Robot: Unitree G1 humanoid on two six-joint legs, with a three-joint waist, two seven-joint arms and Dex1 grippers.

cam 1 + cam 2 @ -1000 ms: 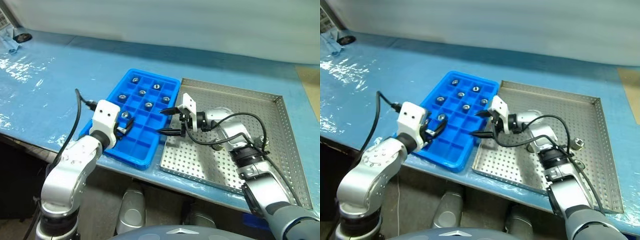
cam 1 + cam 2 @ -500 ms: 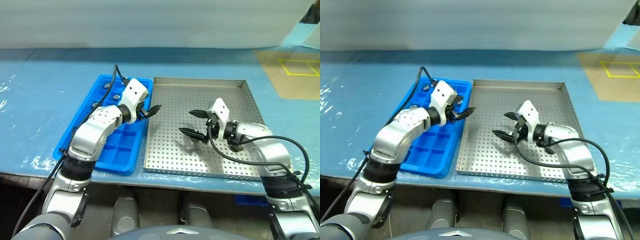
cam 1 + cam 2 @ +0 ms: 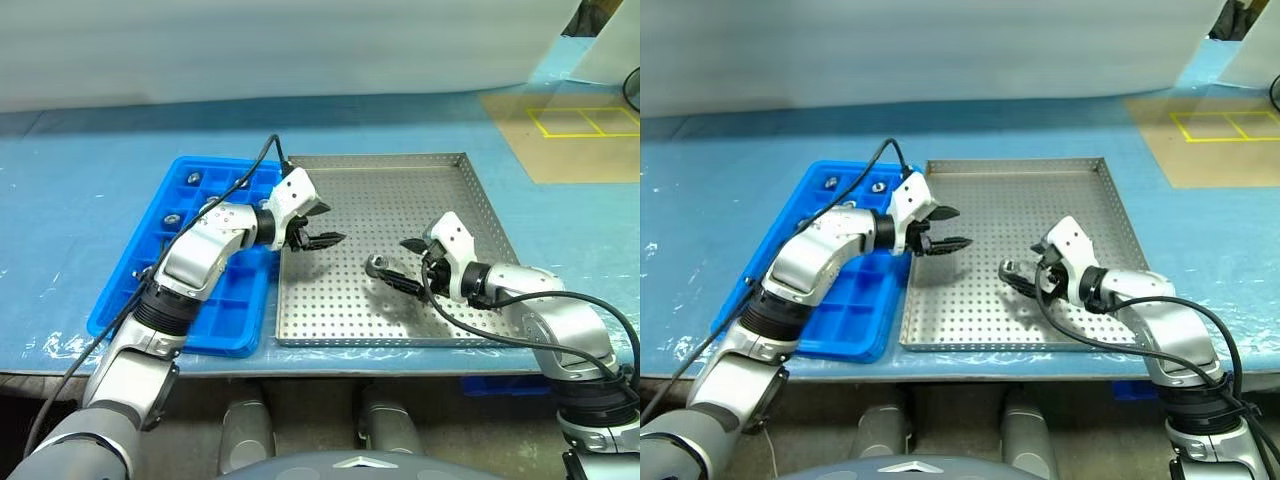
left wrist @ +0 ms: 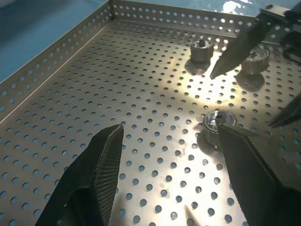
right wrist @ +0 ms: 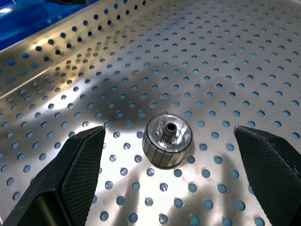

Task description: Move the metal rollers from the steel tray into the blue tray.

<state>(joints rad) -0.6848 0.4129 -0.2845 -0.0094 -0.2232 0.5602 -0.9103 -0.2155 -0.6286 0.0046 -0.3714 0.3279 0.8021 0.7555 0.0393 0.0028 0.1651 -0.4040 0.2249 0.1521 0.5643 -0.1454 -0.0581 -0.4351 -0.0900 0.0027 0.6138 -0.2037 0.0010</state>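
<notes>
Right tool (image 3: 398,264) spread wide, empty, low over the steel tray (image 3: 455,172), pointing toward the tray's middle. One metal roller (image 5: 167,139) sits on the perforated floor between its two fingers, touching neither; same roller shows in the head view at the lower fingertip (image 3: 377,265).

Left tool (image 3: 318,225) also spread, empty, hovering above the steel tray's left edge, just past the rim next to the blue tray (image 3: 118,310). It points right, across the tray toward the right tool.

Left wrist view: three rollers on the steel tray floor. Nearest one (image 4: 217,125) is just beside the left tool's finger (image 4: 249,165); cannot tell whether they touch. Two more further off (image 4: 202,50) and (image 4: 256,61), with a right-tool finger (image 4: 240,47) crossing in front between them.

Blue tray is on the blue tabletop (image 3: 80,200), long side against the steel tray's left rim. Rollers already in some far compartments (image 3: 194,179), (image 3: 172,219); near compartments are bare.
</notes>
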